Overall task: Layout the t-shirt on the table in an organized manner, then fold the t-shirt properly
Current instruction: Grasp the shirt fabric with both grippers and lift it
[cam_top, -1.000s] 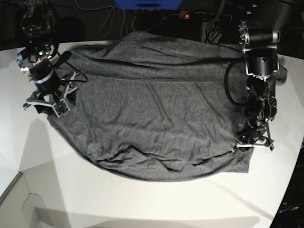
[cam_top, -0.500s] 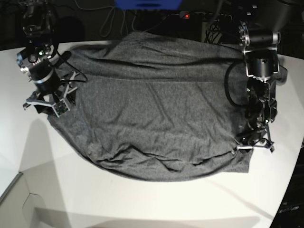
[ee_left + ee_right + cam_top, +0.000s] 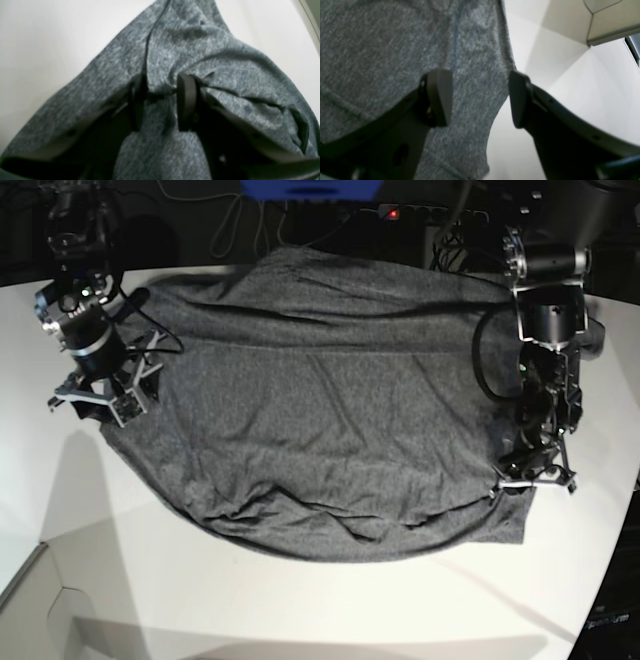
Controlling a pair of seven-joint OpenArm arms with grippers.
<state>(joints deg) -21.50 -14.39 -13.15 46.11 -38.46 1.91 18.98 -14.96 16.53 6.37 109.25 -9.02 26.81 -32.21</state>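
A dark grey shirt (image 3: 320, 410) lies spread, wrinkled, across the middle of the white table (image 3: 300, 610), its far edge reaching the table's far side. My left gripper (image 3: 160, 100), at the shirt's near right corner, is partly open around a raised fold of the cloth, which bunches between the two dark fingers (image 3: 186, 100). My right gripper (image 3: 480, 98) sits at the shirt's left edge with its jaws spread wide and nothing between them, one finger above cloth, the other above bare table.
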